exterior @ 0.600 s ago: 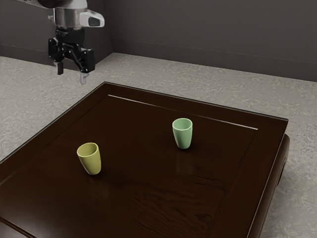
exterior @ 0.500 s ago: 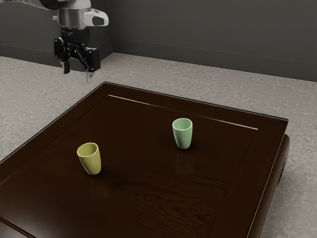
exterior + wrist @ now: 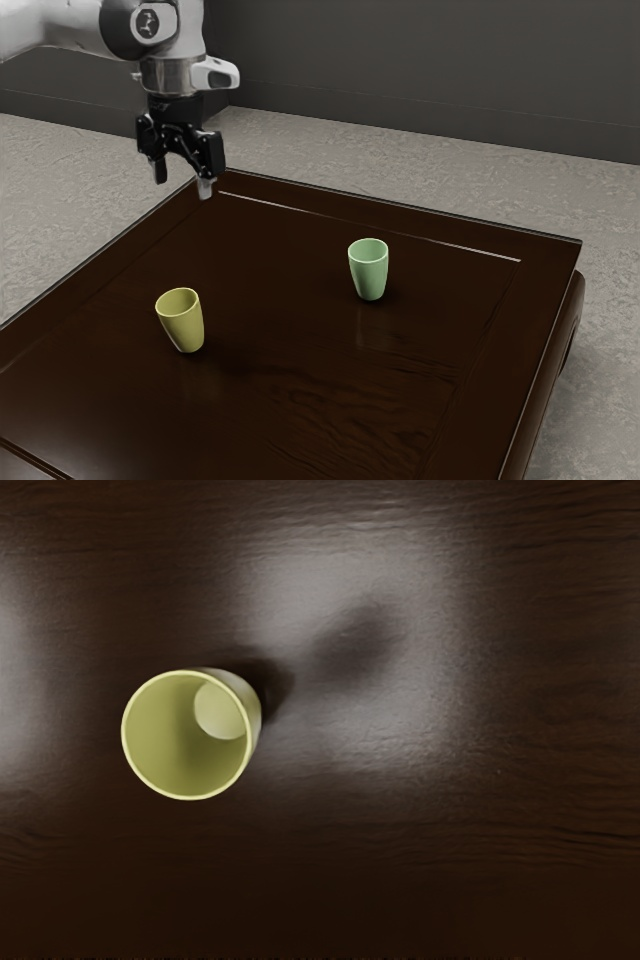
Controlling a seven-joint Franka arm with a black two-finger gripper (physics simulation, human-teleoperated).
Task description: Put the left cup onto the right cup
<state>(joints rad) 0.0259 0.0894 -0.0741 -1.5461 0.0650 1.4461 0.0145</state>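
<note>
above, the gripper point(image 3: 182, 180) hangs, jaws parted and holding nothing, well apart from the yellow cup point(image 3: 181, 320) and green cup point(image 3: 368, 268)

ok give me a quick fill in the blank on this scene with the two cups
1. The yellow-green cup stands on the exterior view's ____ of the green cup.
2. Both cups stand ____ on the dark table.
3. The end effector has its fingers ____, holding nothing.
Missing words: left; upright; open.
</note>
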